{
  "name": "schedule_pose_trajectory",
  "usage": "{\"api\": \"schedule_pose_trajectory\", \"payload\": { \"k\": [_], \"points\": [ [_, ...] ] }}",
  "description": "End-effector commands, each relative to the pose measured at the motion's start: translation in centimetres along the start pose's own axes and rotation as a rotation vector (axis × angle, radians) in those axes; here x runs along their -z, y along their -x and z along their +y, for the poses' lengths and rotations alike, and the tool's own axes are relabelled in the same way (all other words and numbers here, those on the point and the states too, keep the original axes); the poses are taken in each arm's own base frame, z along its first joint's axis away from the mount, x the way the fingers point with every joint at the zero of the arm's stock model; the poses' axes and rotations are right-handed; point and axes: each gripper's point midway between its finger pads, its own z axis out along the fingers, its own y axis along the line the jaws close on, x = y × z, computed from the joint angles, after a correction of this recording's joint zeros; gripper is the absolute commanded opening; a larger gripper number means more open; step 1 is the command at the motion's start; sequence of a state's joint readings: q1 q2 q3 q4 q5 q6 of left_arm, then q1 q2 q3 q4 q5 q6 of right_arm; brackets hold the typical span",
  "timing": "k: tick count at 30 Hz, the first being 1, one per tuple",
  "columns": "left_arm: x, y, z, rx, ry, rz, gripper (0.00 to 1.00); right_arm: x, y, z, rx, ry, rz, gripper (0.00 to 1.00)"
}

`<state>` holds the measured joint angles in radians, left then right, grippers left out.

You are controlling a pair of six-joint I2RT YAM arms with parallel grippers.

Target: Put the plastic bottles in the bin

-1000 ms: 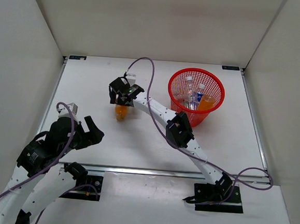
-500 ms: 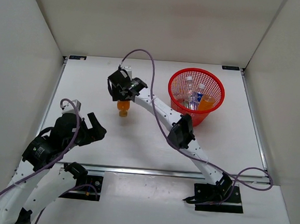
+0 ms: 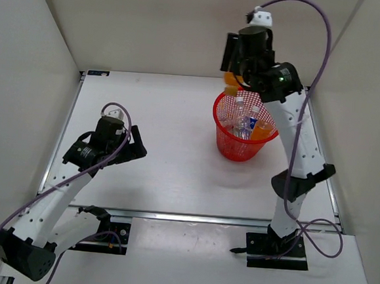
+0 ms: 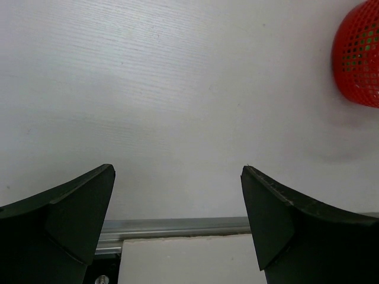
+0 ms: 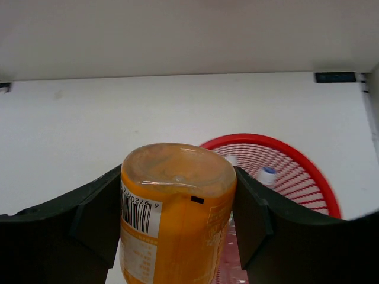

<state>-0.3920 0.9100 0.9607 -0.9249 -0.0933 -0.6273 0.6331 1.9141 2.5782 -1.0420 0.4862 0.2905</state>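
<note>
Right jaws are clamped on an orange bottle [image 3: 231, 81], and the top view shows the big change. A second ago they held it low over the surface [image 3: 165, 127], left of centre. Now the arm has swung it up and across, so it hangs cap-down over the far-left rim of the bin [image 3: 216, 114], where several bottles [image 3: 247, 123] already lie. The left jaws have reached further forward, spread wide and empty, and no other bottle shows on the surface. From the left wrist, the two fingers [image 4: 71, 213] stand well apart with only white surface between them, and the bin sits at the upper right edge. From the right wrist, the orange bottle fills the gap, pinched on both sides, base toward the camera, with the bin's rim below and beyond. Letting go looks like the step in hand, though I cannot tell whether the bottle is fully inside the rim.
</note>
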Motion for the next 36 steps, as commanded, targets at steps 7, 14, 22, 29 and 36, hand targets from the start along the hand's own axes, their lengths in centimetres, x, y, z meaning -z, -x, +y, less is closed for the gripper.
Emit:
{"api": "schedule_pose_trajectory", "payload": {
  "k": [7,14,22,29,36],
  "points": [
    [-2.5,2.9,-1.7,0.007,-0.035,0.003,0.99,-1.5,-7.7,-8.4,-0.006,0.008,0.042,0.4],
    [-4.6,8.4,-2.8,-0.015,0.004,-0.042,0.98,-2.5,-10.2,-9.7,-0.007,0.051,0.065,0.99],
    [-7.4,10.3,-3.8,-0.037,-0.006,0.002,0.98,1.1,-8.1,-14.2,-0.089,-0.01,-0.004,0.99],
    [-7.2,11.4,1.4,-0.053,0.157,0.015,0.99,7.4,-16.6,-27.2,-0.296,-0.364,0.213,0.99],
    [-6.0,10.5,0.8,-0.069,0.118,-0.011,0.99,12.0,-26.5,-30.3,-0.31,-0.534,0.507,1.0]
  ]
}}
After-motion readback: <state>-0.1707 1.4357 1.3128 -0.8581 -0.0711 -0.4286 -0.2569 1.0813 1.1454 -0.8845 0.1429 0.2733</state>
